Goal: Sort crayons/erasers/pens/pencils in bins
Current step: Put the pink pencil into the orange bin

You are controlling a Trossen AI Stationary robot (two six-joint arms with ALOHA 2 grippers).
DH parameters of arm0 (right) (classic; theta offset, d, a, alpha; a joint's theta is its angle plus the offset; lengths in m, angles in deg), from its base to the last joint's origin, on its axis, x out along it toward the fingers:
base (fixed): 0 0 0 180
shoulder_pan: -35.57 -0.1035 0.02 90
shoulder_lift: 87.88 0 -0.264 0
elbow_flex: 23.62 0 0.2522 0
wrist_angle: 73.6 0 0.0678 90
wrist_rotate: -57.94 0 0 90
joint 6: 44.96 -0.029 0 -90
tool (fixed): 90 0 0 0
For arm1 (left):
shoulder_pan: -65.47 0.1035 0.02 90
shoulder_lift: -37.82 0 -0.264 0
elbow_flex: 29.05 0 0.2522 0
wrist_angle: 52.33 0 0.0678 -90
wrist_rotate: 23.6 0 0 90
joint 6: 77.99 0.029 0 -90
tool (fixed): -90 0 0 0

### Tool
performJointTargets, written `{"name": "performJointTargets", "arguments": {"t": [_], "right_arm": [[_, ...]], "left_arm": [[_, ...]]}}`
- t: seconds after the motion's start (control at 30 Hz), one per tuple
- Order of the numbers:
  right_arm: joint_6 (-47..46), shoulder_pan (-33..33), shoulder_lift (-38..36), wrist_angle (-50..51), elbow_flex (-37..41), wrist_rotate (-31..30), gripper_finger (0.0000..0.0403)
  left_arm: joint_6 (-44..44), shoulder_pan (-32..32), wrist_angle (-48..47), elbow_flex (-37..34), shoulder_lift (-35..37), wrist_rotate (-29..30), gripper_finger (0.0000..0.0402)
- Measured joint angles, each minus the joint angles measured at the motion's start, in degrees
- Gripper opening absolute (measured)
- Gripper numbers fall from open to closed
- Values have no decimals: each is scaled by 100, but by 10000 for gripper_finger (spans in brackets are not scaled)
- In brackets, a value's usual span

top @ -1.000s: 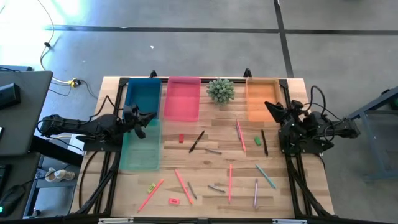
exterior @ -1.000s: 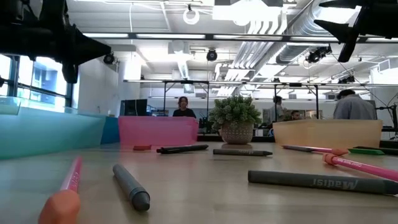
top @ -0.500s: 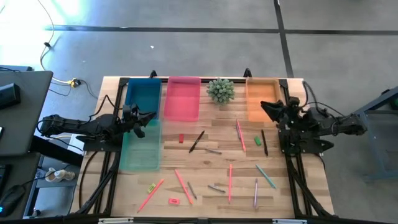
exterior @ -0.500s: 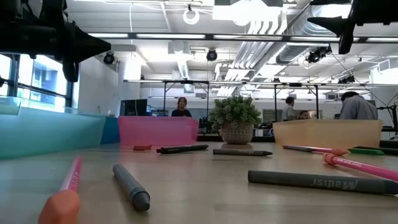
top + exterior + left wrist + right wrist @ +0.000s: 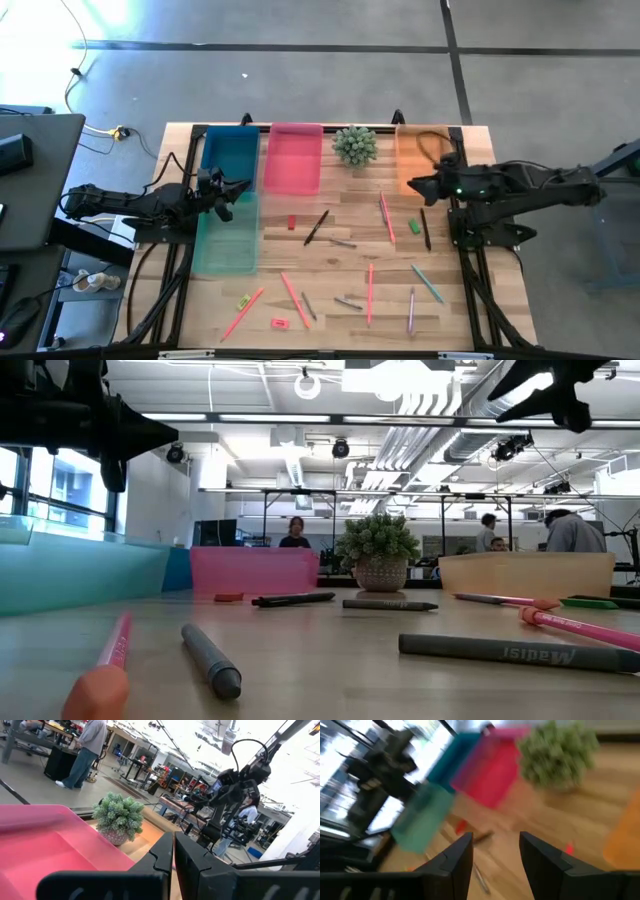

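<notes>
Reaching farther inward than a second ago, right hand point(image 5: 414, 187), fingers apart, hovers over orange bin point(image 5: 419, 150). Left hand point(image 5: 243, 187) rests together above blue bin point(image 5: 230, 153); pencils point(image 5: 369, 293) lie loose on worktop point(image 5: 330, 250).

A pale wooden-plank counter point(image 5: 330, 250) carries the bins point(image 5: 292, 158) along its 12 o'clock edge, with a teal one at 9 o'clock; a spiky plant point(image 5: 354, 144) stands between pink and orange; pencils point(image 5: 369, 293), erasers point(image 5: 279, 322) and dark sticks point(image 5: 316, 227) lie scattered from the centre toward 6 o'clock.
</notes>
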Motion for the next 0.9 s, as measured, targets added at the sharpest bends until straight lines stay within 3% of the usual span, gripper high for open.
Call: {"name": "performJointTargets", "arguments": {"t": [0.27, 0.9], "right_arm": [[-571, -1, 1448, 1292, -716, 651, 153], [-1093, 0, 3671, 1482, -822, 1884, 153]], "left_arm": [[-2, 0, -1, 0, 0, -2, 5], [-2, 4, -3, 0, 0, -4, 5]]}}
